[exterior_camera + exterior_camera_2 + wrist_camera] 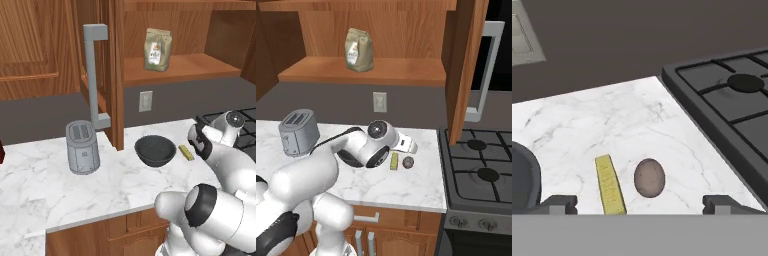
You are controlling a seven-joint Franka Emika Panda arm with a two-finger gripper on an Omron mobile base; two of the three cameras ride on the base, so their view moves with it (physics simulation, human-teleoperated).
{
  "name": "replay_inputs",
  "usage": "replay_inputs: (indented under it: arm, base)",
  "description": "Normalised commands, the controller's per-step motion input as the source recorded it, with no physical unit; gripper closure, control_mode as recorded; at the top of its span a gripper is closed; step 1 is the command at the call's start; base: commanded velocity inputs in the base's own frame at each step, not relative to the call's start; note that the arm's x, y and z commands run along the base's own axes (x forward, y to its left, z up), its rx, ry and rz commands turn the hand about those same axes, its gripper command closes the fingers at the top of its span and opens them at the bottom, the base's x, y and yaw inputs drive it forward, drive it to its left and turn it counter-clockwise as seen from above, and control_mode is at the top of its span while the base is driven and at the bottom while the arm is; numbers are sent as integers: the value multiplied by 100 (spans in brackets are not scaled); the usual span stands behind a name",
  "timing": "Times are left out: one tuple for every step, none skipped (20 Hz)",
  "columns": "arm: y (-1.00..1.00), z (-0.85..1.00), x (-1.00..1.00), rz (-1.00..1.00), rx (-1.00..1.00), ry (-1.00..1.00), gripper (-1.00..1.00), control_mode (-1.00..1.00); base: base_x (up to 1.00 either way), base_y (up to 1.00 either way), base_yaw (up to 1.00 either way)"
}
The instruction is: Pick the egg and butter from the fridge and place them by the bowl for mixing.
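With the hand spread wide over egg and butter, the bowl is cut off at the frame edge.

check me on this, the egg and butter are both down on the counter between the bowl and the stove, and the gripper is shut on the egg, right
Not quite. The egg and butter do lie on the counter between the bowl and the stove, but the gripper is open and holds nothing; the hand view shows its fingertips spread wide of both.
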Motion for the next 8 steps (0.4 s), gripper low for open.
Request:
replay_inputs:
  arm:
    - [14,51,-46,0,15,7,-100,-100]
    - [16,48,-47,0,16,7,-100,-100]
    - [17,45,-50,0,17,6,-100,-100]
    - [18,44,-52,0,17,5,-100,-100]
    - [21,40,-54,0,17,2,-100,-100]
    - [23,39,-55,0,16,1,-100,-100]
    - [29,37,-55,0,13,0,-100,-100]
    - [30,35,-54,-2,11,0,-100,-100]
  base:
    - [0,0,0]
    - [0,0,0]
    - [0,0,0]
    - [0,0,0]
    - [0,0,0]
    - [0,0,0]
    - [0,0,0]
    - [0,0,0]
